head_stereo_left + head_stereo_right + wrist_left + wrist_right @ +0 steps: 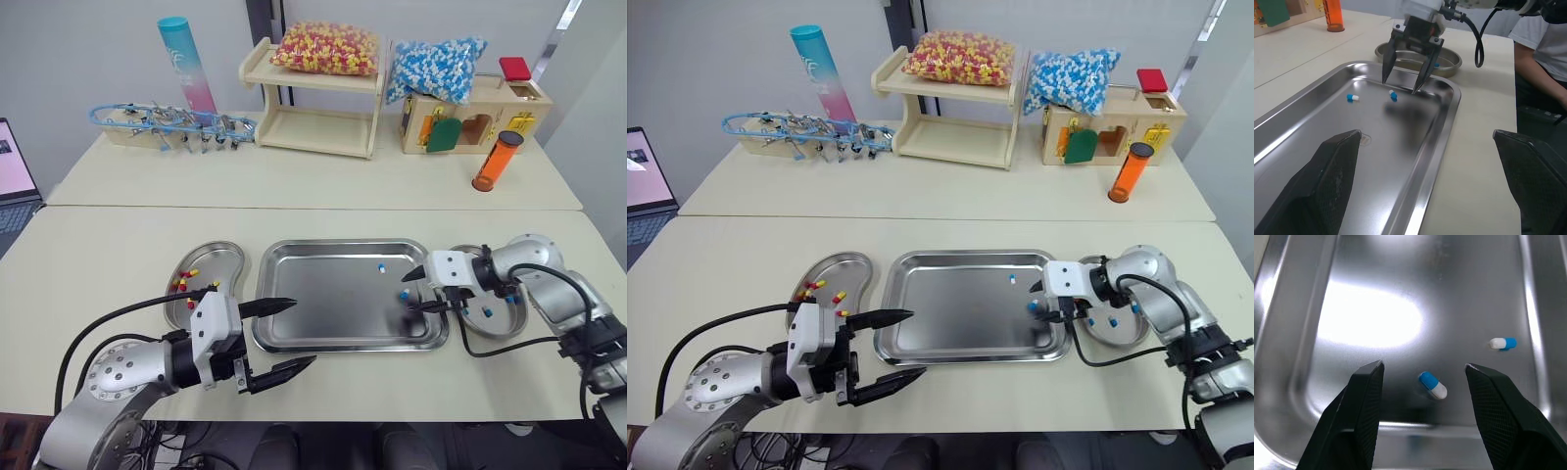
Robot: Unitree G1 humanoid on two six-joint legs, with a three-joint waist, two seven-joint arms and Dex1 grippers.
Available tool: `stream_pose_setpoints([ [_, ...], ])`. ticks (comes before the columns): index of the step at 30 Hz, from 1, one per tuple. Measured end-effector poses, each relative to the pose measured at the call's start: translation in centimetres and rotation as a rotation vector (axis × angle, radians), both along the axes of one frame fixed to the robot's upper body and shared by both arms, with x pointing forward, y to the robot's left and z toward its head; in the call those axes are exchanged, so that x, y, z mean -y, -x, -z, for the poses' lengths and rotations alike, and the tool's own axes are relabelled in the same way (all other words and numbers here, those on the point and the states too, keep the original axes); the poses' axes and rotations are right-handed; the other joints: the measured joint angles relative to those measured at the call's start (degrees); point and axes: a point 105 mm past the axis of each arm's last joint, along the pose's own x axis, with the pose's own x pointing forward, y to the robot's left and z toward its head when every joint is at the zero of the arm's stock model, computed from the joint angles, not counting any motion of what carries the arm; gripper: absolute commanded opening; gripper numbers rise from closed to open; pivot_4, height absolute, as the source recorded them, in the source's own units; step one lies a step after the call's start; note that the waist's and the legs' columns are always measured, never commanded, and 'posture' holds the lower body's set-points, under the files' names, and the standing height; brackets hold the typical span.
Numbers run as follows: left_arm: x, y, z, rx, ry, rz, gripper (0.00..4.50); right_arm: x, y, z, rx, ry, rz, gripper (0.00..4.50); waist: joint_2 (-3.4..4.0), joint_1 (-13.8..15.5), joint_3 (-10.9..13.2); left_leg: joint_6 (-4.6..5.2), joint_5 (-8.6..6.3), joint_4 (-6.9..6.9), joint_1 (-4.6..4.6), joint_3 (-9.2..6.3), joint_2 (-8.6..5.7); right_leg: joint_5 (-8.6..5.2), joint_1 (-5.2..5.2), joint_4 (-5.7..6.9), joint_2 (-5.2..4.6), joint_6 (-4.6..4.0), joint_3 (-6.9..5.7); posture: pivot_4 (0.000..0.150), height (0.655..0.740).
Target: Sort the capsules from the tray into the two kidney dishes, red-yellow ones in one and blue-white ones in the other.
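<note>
The left dish [223, 257] holds red-yellow capsules [186, 279]. The left gripper [304, 332] hovers open at the near-left corner of the tray [323, 294]. In the tray's right part, one blue-white capsule [1433, 385] lies untouched between the spread fingers of the right gripper [1424, 365], with a second capsule [1503, 343] nearby. The right dish [516, 323] holds blue-white ones.

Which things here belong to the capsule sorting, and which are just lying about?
In the job: tray, blue-white capsules in it, left kidney dish holding red-yellow capsules, right kidney dish, right pincer open around one of them.
Lying about: red-yellow capsule bag, blue-white capsule bag, wooden shelf, wooden box, orange vial, tube, instrument rack, laptop.
</note>
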Motion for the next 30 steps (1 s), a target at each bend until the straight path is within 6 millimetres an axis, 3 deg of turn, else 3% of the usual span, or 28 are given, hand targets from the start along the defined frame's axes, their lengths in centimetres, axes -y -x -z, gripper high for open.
stream_pose_setpoints([
  [9, 0.6, 0.3, 0.8, -0.017, -0.015, 0.018, 4.50, 0.1, -1.5, 0.4, -0.019, 0.058, -0.030, 2.85, 0.00, -0.07, 0.00, 0.00, 0.00, 0.00, 0.02, -0.01, 0.00, 0.00, 0.01, 0.01, 0.00, 0.00, 0.00, 0.150, 0.7400],
  [20, 0.8, 0.0, 0.8, -0.023, -0.016, -0.002, 4.50, 0.1, -2.0, 0.5, -0.047, 0.049, -0.008, 0.06, 0.01, -0.05, -0.01, 0.00, 0.00, 0.00, 0.06, -0.02, 0.00, 0.00, 0.04, 0.02, 0.00, -0.01, 0.00, 0.150, 0.7400],
  [30, 1.1, 0.3, 1.3, -0.028, -0.016, 0.010, 4.50, -0.5, -0.5, 0.4, -0.086, 0.010, 0.010, 0.02, 0.01, 0.05, -0.01, 0.00, 0.00, 0.00, 0.00, -0.02, 0.00, 0.00, 0.01, 0.02, 0.00, -0.01, 0.00, 0.150, 0.7400],
])
